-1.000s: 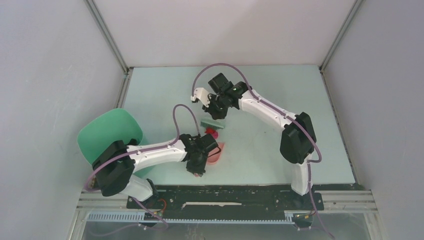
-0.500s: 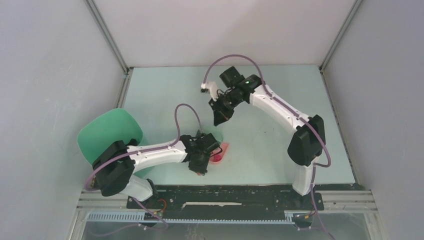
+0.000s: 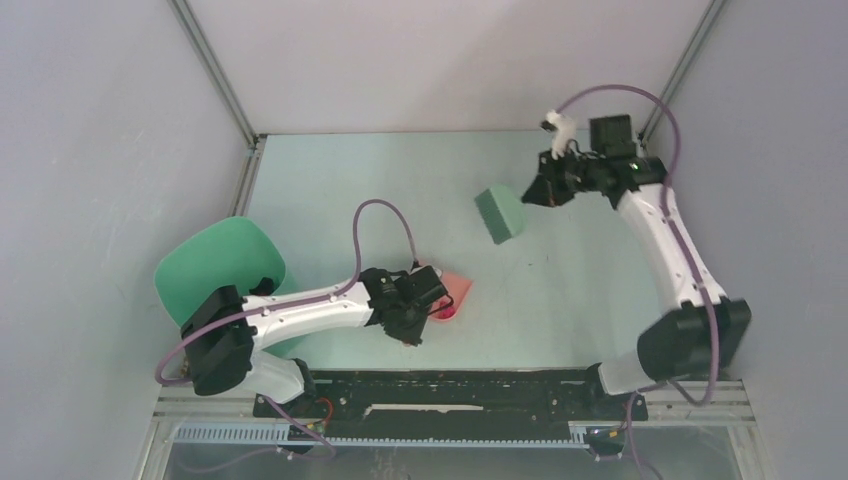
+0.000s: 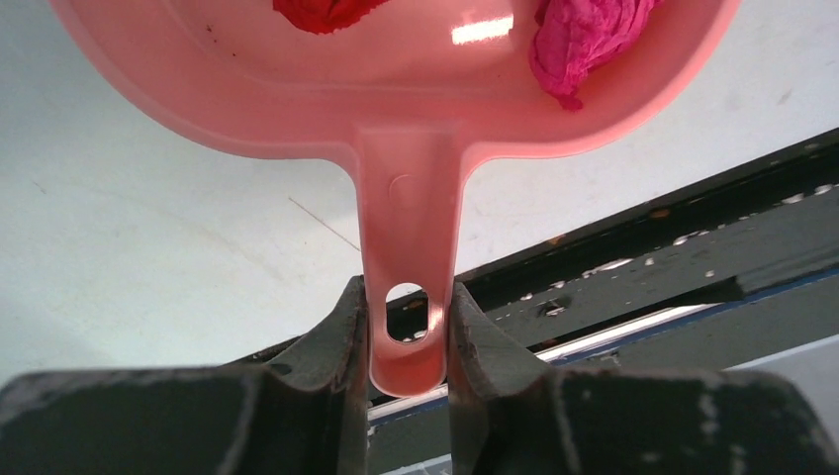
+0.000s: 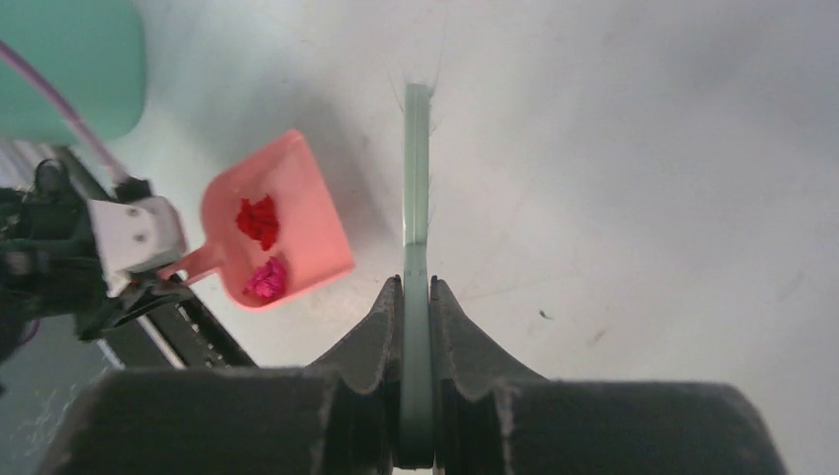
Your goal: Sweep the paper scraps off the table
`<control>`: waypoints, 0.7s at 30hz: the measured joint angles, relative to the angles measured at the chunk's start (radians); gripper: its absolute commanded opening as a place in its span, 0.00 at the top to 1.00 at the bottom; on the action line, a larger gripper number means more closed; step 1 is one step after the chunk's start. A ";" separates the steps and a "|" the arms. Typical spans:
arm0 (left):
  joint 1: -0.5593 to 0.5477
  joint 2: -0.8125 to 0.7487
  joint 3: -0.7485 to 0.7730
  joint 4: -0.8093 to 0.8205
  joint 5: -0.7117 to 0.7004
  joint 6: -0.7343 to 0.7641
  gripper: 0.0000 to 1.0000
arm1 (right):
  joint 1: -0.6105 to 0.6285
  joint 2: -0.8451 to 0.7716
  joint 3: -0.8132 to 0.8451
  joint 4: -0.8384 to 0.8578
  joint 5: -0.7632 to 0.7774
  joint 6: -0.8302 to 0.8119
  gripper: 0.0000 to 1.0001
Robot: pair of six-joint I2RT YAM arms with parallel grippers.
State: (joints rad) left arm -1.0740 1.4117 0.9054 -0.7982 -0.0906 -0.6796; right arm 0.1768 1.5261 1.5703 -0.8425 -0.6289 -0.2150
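Note:
My left gripper (image 4: 406, 327) is shut on the handle of the pink dustpan (image 4: 396, 99), which sits low over the table (image 3: 330, 190) near the front edge (image 3: 455, 293). Two paper scraps lie in the pan: a red one (image 5: 259, 220) and a magenta-pink one (image 5: 266, 278), both also in the left wrist view, red (image 4: 322, 12) and magenta (image 4: 584, 40). My right gripper (image 5: 417, 297) is shut on the flat handle of the green brush (image 3: 499, 214), held in the air above the table's right half. No loose scraps show on the table.
A darker green round bin (image 3: 215, 265) stands off the table's left front corner, beside my left arm. The black metal rail (image 3: 450, 390) runs along the near edge. Grey walls close in the back and both sides.
My right arm has swung the brush up and far to the right, away from the dustpan. The dustpan has shifted slightly right with the scraps inside it.

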 measured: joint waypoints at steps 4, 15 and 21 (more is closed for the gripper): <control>0.000 -0.016 0.036 -0.012 -0.042 -0.002 1.00 | -0.082 -0.155 -0.212 0.061 0.011 0.018 1.00; 0.010 -0.156 0.102 -0.177 -0.125 -0.069 1.00 | -0.167 -0.287 -0.598 0.219 -0.069 0.073 1.00; 0.010 -0.206 0.185 -0.269 -0.188 -0.120 1.00 | -0.168 -0.320 -0.613 0.285 -0.115 0.076 1.00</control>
State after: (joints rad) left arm -1.0637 1.2057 1.0908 -1.0672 -0.2790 -0.7994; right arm 0.0090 1.2060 0.9573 -0.5571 -0.7437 -0.1390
